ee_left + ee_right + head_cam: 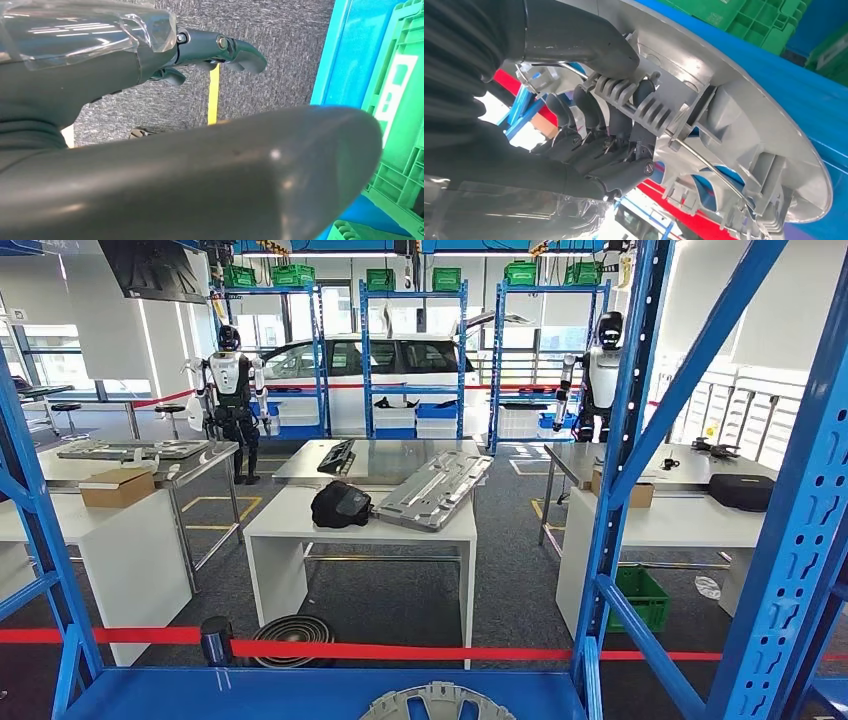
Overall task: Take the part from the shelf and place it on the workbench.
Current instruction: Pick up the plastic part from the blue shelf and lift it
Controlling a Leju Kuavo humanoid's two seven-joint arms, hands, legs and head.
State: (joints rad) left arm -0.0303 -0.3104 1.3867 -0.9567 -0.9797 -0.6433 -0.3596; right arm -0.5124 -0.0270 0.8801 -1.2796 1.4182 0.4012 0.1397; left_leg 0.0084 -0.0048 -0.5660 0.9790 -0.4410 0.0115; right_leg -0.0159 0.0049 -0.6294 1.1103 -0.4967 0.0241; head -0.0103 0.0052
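One round grey plastic part point(744, 125), a ribbed disc like a wheel cover, is held by the right robot hand point(594, 115): in the right wrist view its thick thumb lies over the outer rim while its dark fingers point(589, 107) curl in behind the ribs and a thin wire ring, so the part is clasped between them. The part sits just above the blue shelf point(300, 695); in the head view its curved edge shows at the bottom of the picture, over the shelf board and between the blue uprights. Green crates point(769, 17) stand on the blue surface beyond the part. The left robot hand point(215, 52) hangs over grey carpet with a yellow floor line, its fingers loosely apart and holding nothing, beside a green crate point(400, 115). Past the shelf and a red barrier tape point(400, 650), a white desk point(300, 520) carries a long grey metal panel point(435, 490) and a black bundle point(340, 505). Two other humanoid robots stand farther back near a white car point(380, 360) and more blue racks.
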